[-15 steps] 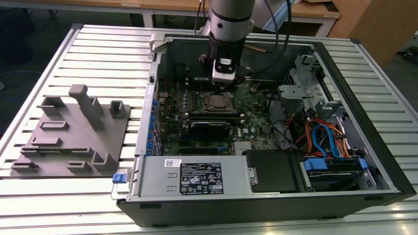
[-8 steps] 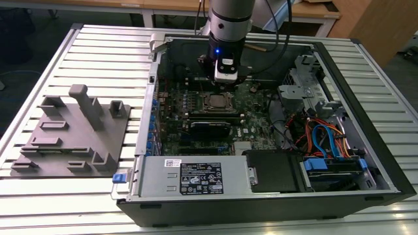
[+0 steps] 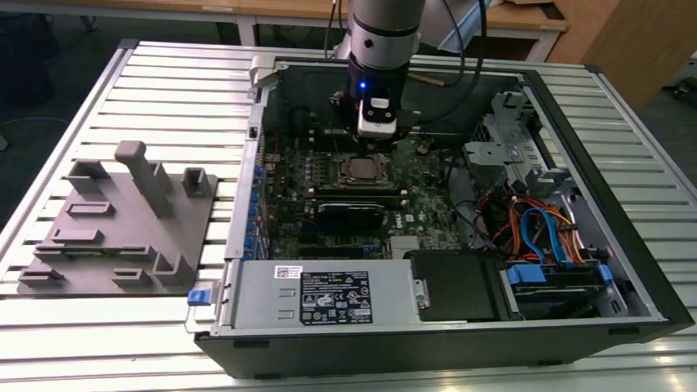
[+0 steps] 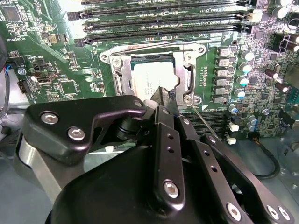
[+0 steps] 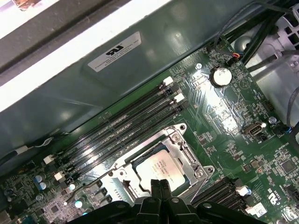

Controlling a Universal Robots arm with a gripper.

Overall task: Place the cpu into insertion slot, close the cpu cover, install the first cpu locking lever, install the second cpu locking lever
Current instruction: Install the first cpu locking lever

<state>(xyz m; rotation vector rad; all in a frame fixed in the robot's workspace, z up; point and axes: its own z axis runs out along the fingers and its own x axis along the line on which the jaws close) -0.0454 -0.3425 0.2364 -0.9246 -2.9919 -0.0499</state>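
The cpu (image 4: pixel 150 78) lies flat in the insertion slot (image 3: pixel 360 169) on the green board, its silver top showing through the square window of the cpu cover (image 4: pixel 122 74). The cover lies down over it. My gripper (image 4: pixel 164 95) is shut with nothing between its fingers. It hangs just above the cpu's edge. In the first wrist view the cpu (image 5: pixel 158 167) sits inside the cover frame (image 5: pixel 184 151), with the gripper (image 5: pixel 159 184) at its rim. A thin wire lever (image 4: pixel 205 122) slants away from one socket corner.
The open computer case (image 3: pixel 642 269) lies on a slatted table. Long black memory slots (image 4: pixel 163 23) run beside the socket. Coloured cables (image 3: pixel 539 233) and a drive cage fill the exterior view's right. A grey fixture plate (image 3: pixel 120 220) sits outside the case at the exterior view's left.
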